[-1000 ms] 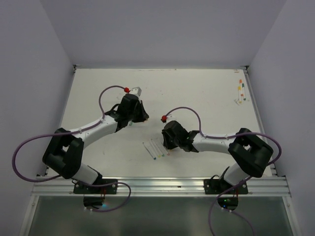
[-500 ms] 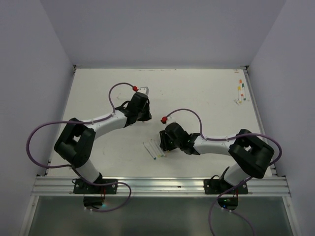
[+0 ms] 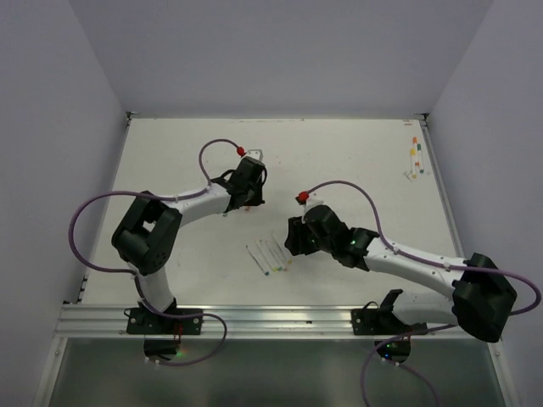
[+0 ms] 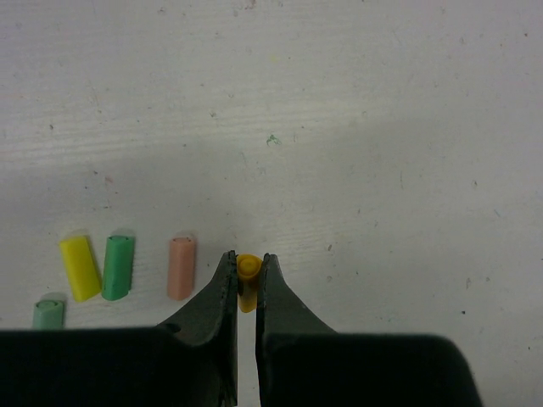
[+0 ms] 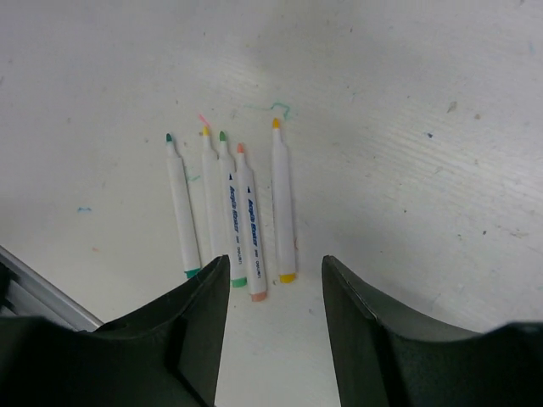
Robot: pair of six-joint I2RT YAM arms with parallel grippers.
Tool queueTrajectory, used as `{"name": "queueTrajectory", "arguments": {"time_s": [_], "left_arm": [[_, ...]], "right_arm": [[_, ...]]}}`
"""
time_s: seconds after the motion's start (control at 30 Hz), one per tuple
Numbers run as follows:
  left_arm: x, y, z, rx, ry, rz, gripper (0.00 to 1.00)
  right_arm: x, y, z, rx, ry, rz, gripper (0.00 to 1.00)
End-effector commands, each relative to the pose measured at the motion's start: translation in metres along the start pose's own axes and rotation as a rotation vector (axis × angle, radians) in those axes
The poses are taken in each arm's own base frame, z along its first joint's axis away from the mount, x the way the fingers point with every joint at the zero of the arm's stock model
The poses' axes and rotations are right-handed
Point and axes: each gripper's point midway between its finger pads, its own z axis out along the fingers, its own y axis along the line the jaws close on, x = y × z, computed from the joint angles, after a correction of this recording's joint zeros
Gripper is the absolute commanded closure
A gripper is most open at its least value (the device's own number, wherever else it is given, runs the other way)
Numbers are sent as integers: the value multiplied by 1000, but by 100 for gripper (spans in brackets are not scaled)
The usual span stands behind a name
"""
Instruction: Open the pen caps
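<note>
Now left tool point(image 4: 248, 257) pinches an amber cap point(image 4: 248, 270) apart from the uncapped pens point(image 5: 248, 220); right tool point(image 5: 274, 259) gapes wide over them.

white table point(image 3: 356, 153) carries uncapped pens point(image 5: 246, 229) and loose caps point(image 4: 119, 267).

Flat overhead light keeps the white table point(image 3: 356, 161) bright, without glare; the top view is slightly soft. The fingers of the left gripper point(image 4: 248, 258) read near-black and blur toward the wrist, yet the amber cap point(image 4: 248, 268) pinched at their tips is crisp. Beyond the spread, defocused fingers of the right gripper point(image 5: 273, 261), the pens point(image 5: 243, 212) lie sharp with faint shadows.
</note>
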Motion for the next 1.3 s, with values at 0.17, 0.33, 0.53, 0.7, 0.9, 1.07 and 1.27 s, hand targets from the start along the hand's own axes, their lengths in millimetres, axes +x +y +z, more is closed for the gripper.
{"name": "queueTrajectory", "arguments": {"time_s": [0.17, 0.33, 0.53, 0.7, 0.9, 1.07, 1.27], "left_arm": [[-7, 10, 9, -81, -16, 39, 99], [-5, 10, 13, -83, -14, 42, 96], [-5, 12, 12, -91, -21, 48, 80], [-5, 10, 10, -72, -26, 46, 67], [-22, 3, -5, -43, -82, 38, 47], [-52, -24, -44, 100, -186, -4, 34], [-70, -57, -99, 316, -328, -70, 30]], "right_arm": [[-48, -32, -39, 106, -70, 120, 41], [-81, -77, -53, 295, -30, 167, 31], [-151, -155, -92, 577, -176, 235, 5], [-180, -216, -94, 657, -254, 296, 4], [-189, -298, -74, 725, -266, 352, 9], [-200, -365, -66, 807, -286, 399, 11], [-197, -429, -45, 884, -252, 435, 16]]}}
